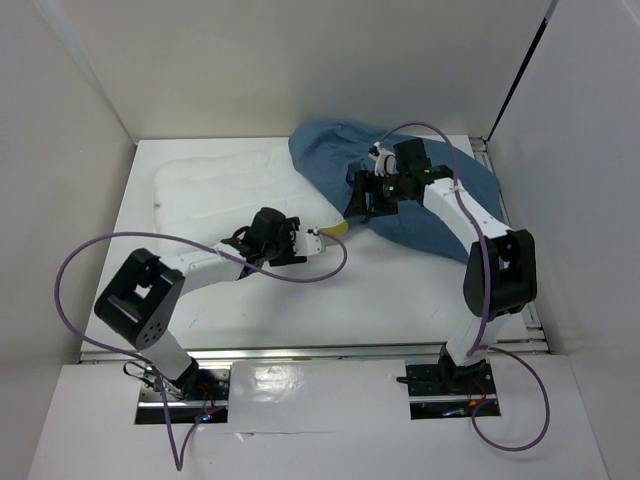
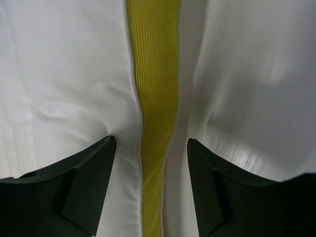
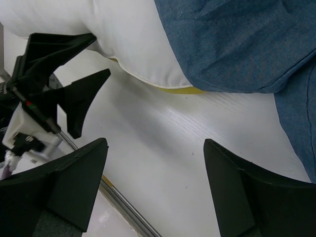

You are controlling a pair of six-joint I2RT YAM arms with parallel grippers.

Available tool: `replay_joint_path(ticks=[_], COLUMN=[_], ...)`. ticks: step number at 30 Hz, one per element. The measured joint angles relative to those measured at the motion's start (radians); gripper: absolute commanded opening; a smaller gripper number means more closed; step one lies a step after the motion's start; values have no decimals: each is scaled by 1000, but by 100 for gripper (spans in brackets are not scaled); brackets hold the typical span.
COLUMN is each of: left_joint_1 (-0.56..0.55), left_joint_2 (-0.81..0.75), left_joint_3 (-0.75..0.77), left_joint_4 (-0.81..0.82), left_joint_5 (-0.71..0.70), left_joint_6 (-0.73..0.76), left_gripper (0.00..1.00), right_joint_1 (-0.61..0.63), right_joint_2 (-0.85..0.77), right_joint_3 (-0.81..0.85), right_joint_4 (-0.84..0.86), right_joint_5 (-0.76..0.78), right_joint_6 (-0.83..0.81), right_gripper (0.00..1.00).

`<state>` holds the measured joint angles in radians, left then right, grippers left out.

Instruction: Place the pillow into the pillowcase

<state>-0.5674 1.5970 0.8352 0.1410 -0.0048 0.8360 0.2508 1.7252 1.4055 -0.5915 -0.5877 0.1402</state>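
Observation:
The white pillow [image 1: 215, 185] lies at the back left of the table, and its yellow band [image 1: 335, 228] shows at the near right corner. The dusty-blue pillowcase [image 1: 420, 175] lies crumpled at the back right, its cloth draped over the pillow's right end [image 3: 133, 39]. My left gripper [image 1: 310, 240] is at the pillow's near edge. In the left wrist view its jaws [image 2: 150, 142] stand apart astride the yellow band [image 2: 155, 74], white fabric on both sides. My right gripper [image 3: 155, 143] hangs open over bare table beside the pillowcase [image 3: 237, 44], with nothing between its fingers.
White walls close in the table [image 1: 380, 300] on the left, back and right. A metal rail [image 3: 123, 207] runs along the table's near edge. Purple cables [image 1: 75, 265] loop off both arms. The left gripper's black fingers [image 3: 74, 98] show in the right wrist view.

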Motion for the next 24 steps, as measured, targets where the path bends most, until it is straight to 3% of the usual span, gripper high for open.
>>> replay_joint_path(ticks=[2, 4, 5, 7, 13, 20, 24], left_joint_1=[6, 14, 17, 23, 46, 143, 188], left_joint_2=[45, 80, 98, 129, 201, 203, 197], left_joint_3=[23, 47, 64, 102, 248, 517, 634], left_joint_4=[3, 6, 10, 8, -68, -353, -455], left_joint_5=[-1, -4, -6, -13, -4, 122, 175], left_joint_6=[-1, -5, -4, -1, -56, -171, -209], left_gripper=[63, 45, 16, 0, 0, 0, 0], right_joint_1=[0, 0, 0, 0, -2, -13, -16], right_joint_2=[5, 13, 18, 31, 39, 25, 9], right_joint_3=[0, 2, 2, 2, 2, -31, -58], right_joint_4=[0, 0, 0, 0, 0, 24, 71], right_joint_5=[-4, -8, -9, -11, -10, 9, 37], right_joint_6=[0, 0, 0, 0, -3, -2, 17], right_gripper=[86, 86, 86, 86, 85, 83, 78])
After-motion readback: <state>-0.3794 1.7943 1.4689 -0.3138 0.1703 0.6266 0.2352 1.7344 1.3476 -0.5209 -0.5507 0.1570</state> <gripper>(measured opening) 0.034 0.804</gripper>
